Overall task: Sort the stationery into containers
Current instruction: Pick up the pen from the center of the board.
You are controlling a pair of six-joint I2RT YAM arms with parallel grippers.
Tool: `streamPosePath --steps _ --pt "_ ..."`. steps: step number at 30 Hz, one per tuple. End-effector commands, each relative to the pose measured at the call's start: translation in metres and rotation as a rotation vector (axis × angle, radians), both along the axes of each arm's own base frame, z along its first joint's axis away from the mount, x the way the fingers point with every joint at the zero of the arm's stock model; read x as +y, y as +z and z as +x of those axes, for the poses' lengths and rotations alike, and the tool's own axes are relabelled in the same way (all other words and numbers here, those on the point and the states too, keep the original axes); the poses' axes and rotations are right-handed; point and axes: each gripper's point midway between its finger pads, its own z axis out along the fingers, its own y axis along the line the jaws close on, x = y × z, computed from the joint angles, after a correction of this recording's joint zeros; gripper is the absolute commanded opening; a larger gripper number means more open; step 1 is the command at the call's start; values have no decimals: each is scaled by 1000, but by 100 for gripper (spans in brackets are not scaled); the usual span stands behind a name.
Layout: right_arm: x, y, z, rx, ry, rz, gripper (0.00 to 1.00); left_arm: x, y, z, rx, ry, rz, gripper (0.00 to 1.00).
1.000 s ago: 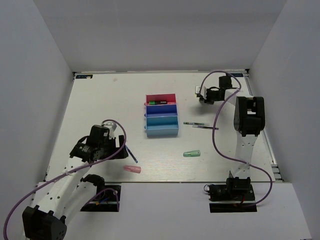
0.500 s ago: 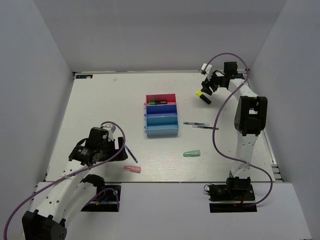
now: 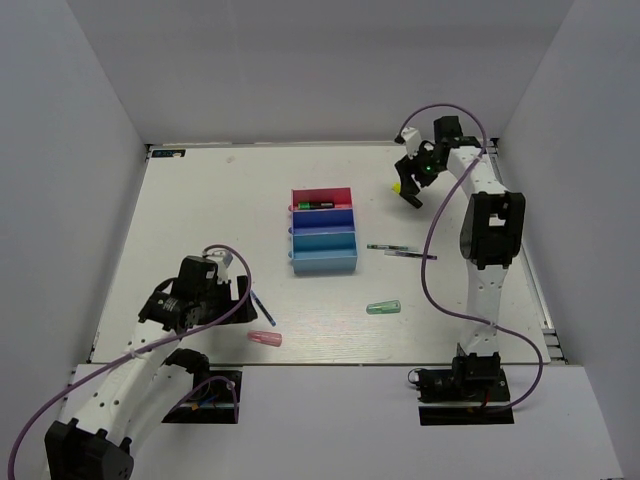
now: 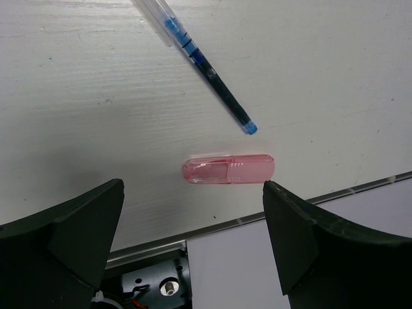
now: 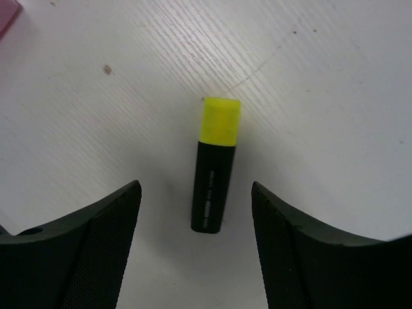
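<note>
Three joined containers stand mid-table: magenta-red (image 3: 320, 194), dark blue (image 3: 322, 218), light blue (image 3: 323, 246). A green-capped highlighter (image 3: 316, 205) lies in the red one. My right gripper (image 3: 414, 178) (image 5: 195, 187) hangs open at the far right. A yellow-capped black highlighter (image 3: 404, 190) (image 5: 215, 174) lies flat on the table between its fingers, touching neither. My left gripper (image 3: 236, 300) (image 4: 193, 212) is open above a pink capsule (image 3: 265, 339) (image 4: 228, 171). A blue pen (image 3: 262, 307) (image 4: 206, 64) lies just beyond it.
Two thin pens (image 3: 400, 247) lie right of the trays, with a mint-green capsule (image 3: 383, 308) nearer the front. The table's front edge (image 4: 290, 205) runs just in front of the pink capsule. White walls (image 3: 90, 150) enclose the table.
My right gripper was shut a second ago and has opened. It lifted off and came back over the yellow highlighter, which lies free on the table. The left arm barely shifted.
</note>
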Motion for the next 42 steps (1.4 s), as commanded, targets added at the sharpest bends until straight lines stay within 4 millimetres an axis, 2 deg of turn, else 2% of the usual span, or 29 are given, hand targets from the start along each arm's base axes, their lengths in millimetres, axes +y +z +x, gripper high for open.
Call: streamPosePath --steps 1,4,8,9,14,15,19,20,22,23,25,26,27,29,31,32,33,36,37,40,42 --pt "5 -9 -9 115 -68 20 72 -4 0 0 -10 0 -32 99" --pt "7 -22 -9 136 -89 27 72 -5 -1 -2 -10 1 -39 99" --pt "-1 -32 0 118 -131 -2 72 -5 0 -2 -14 -1 -42 99" --pt "-4 -40 0 129 -144 -12 72 -6 1 -1 -16 -5 -45 99" --pt "-10 -49 12 100 -165 -34 72 -6 0 -2 -14 -5 -42 99" --pt "-10 -56 6 130 -160 -42 70 -4 -1 -2 -9 0 -37 99" --pt "-11 -72 -4 185 -149 -52 55 -5 0 -3 -11 -3 -41 99" --pt "-10 -74 -6 194 -146 -57 46 -6 0 -2 -13 -4 -45 99" --pt "-10 -77 -8 205 -135 -65 37 -6 0 -3 -14 -6 -43 99" --pt "-10 -76 -11 216 -136 -59 26 -6 1 -2 -16 -7 -46 99" --pt "-10 -74 -13 223 -134 -60 14 -7 1 -2 -16 -12 -47 99" --pt "-9 -71 -17 230 -121 -68 4 -7 1 -2 -17 -11 -49 99" --pt "-8 -69 -16 226 -116 -70 0 -7 1 -2 -16 -9 -48 99" --pt "-4 -53 -18 210 -107 -43 0 -7 0 -2 -17 -12 -51 99" --pt "7 -21 -19 169 -81 19 0 -7 1 -2 -17 -11 -54 99" --pt "11 -16 -23 165 -70 39 0 -8 0 -3 -15 -15 -56 99" --pt "21 15 -25 116 -39 84 0 -9 -1 -3 -11 -16 -58 99" --pt "47 37 -36 79 38 177 0 -9 0 -1 -14 -14 -61 99" --pt "64 62 -43 26 92 222 0 -9 1 -1 -15 -13 -62 99" --pt "84 90 -48 -43 160 259 0 -10 -1 -2 0 -13 -61 99" --pt "111 109 -58 -74 230 282 0 -10 -2 -2 7 -13 -59 99"
